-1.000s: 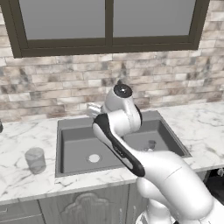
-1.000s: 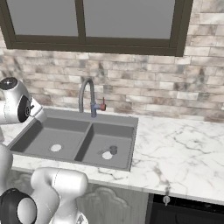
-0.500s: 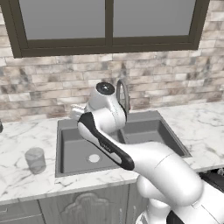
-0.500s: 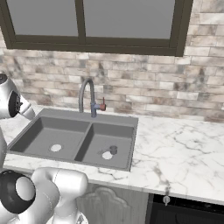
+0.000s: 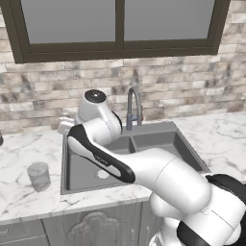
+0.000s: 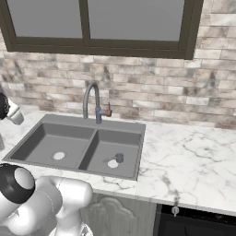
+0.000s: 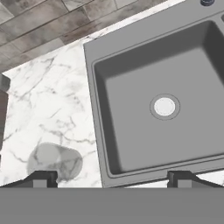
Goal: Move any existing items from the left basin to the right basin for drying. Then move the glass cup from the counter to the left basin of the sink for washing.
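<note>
The arm (image 5: pixel 103 156) is swung left over the sink's (image 5: pixel 72 166) left basin (image 7: pixel 162 105), further left than a second ago. The gripper (image 7: pixel 111 177) is spread wide, holding nothing. The tumbler (image 5: pixel 39 176) is left standing on the counter (image 5: pixel 19 197); the tiny glass (image 6: pixel 119 158) lies in the right basin (image 6: pixel 115 150).

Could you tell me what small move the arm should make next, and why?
Probably swing the hand left over the glass cup: the tiny glass already sits in the right basin, the left basin holds nothing, and the cup stands on the counter.
</note>
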